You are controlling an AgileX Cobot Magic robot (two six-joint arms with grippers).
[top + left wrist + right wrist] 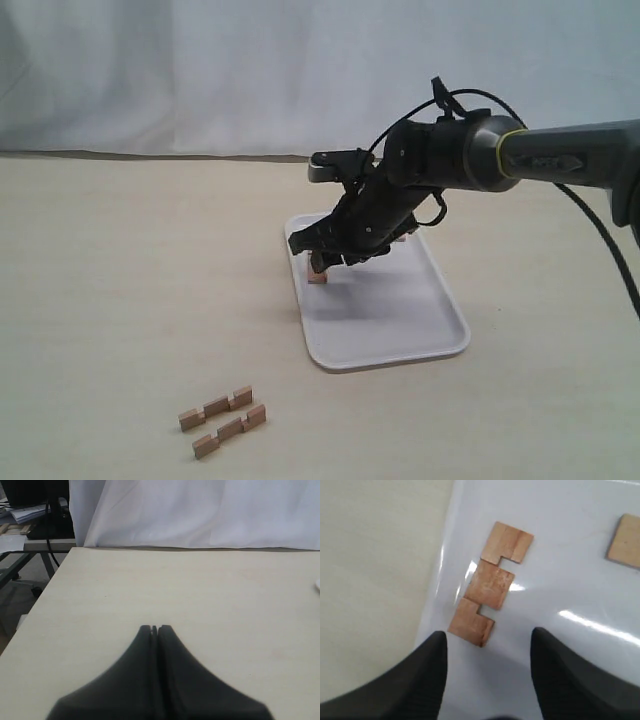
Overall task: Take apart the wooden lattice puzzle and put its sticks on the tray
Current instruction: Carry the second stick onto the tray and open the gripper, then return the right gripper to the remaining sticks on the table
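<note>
The lattice puzzle no longer stands as a grid; its sticks lie apart. Two notched sticks (216, 406) (230, 431) rest side by side on the table near the front left. In the right wrist view a third stick (489, 583) lies flat on the white tray (560, 580) close to its rim, and the end of a fourth stick (625, 541) shows further in. My right gripper (488, 631) hangs open just above the third stick, holding nothing. In the exterior view the right gripper (325, 255) hovers over the tray (400, 310). My left gripper (154, 627) is shut and empty.
A white cloth backdrop (200, 70) closes off the far side of the table. In the left wrist view the table's edge (45, 590) runs along one side, with a desk and cables (35, 520) beyond it.
</note>
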